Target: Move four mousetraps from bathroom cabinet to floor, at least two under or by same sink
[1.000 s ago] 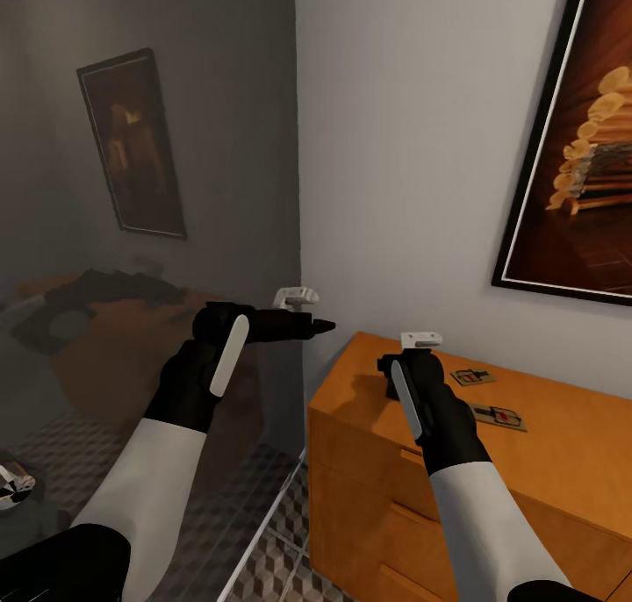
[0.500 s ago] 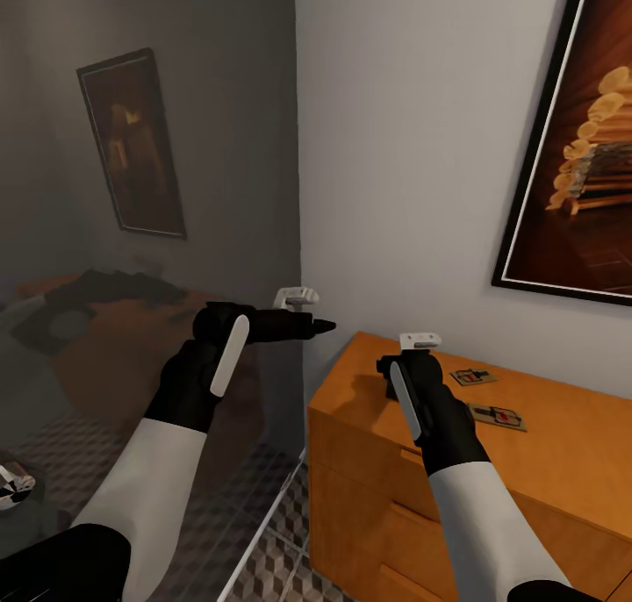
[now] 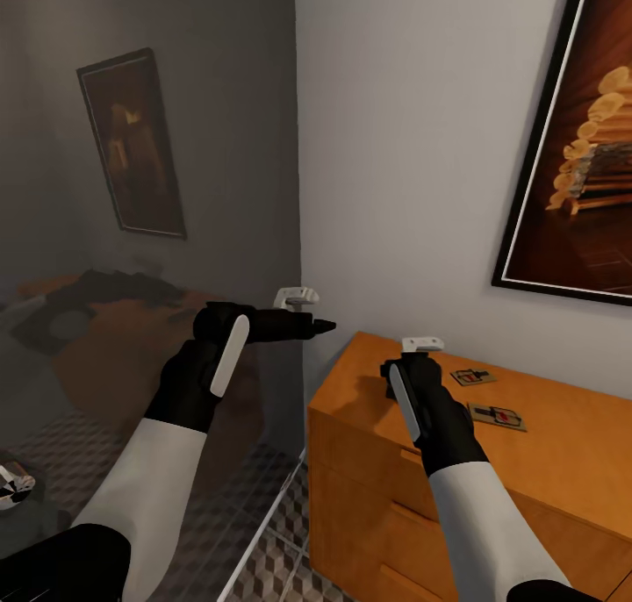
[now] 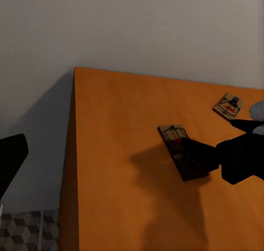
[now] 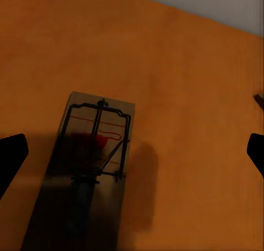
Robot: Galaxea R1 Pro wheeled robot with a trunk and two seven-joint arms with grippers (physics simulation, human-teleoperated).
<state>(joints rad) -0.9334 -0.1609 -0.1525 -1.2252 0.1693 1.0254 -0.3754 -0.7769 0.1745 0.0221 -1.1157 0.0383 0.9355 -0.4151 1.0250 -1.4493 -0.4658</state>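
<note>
Hovering spread wide above the cabinet [image 3: 491, 462], the right gripper [image 5: 132, 146] has one mousetrap [image 5: 91, 152] between and below its fingers [image 5: 11, 157], off-centre toward one finger. Closing there could clip the spring bar or skid the board. Two more mousetraps [image 3: 472, 376] lie beyond. The left gripper [image 3: 323, 326], open and empty, hangs aside.

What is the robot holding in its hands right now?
Nothing. The right gripper hangs open over a mousetrap lying on the cabinet; the left gripper holds nothing either.
</note>
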